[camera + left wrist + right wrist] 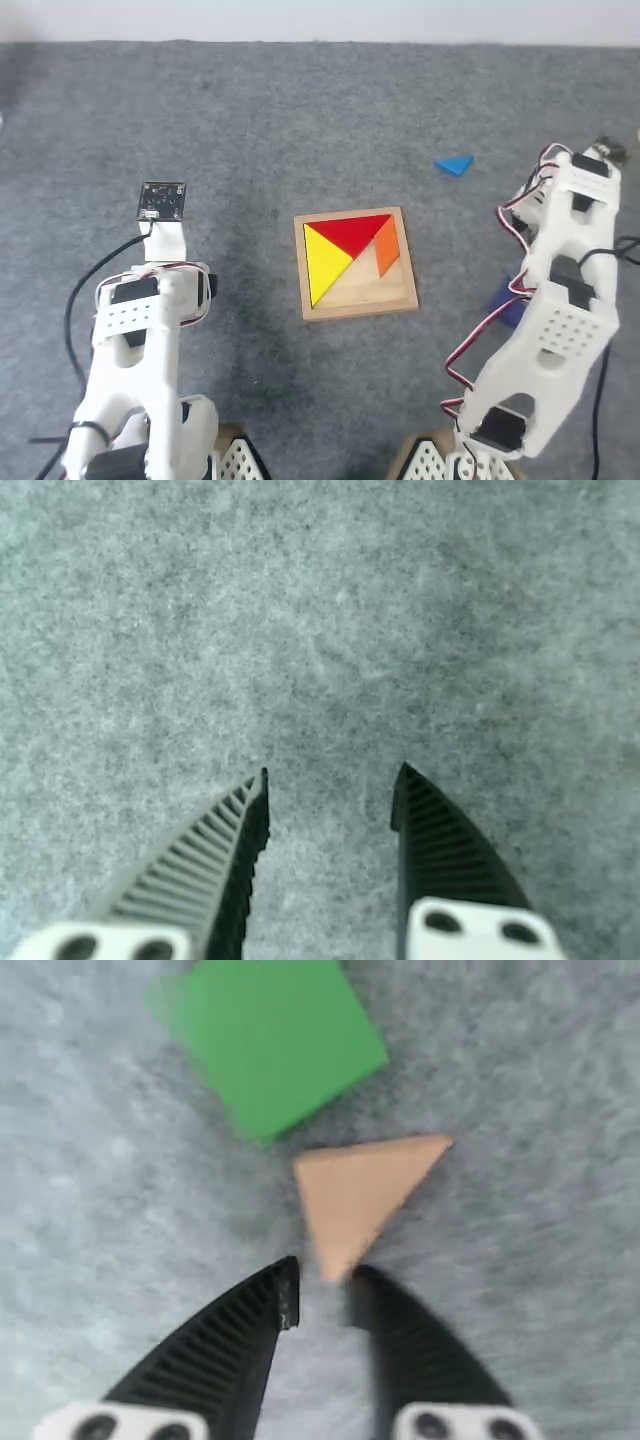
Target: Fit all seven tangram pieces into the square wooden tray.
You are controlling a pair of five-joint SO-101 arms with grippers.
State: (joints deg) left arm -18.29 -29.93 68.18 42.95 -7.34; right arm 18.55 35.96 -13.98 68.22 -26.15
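Triangle (pixel 362 1192), one corner at parted tips of right tool (pixel 323 1285)

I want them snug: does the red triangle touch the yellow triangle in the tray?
Touching. The high view shows the red triangle and yellow triangle meeting edge to edge, with no gap.

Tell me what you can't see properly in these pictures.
Dark blue piece: high view, mostly behind an arm; shape unclear.
Green square: right wrist view, blurred and cut by the edge.
Tan triangle: right wrist view, blurred; unclear whether the right tool touches it.
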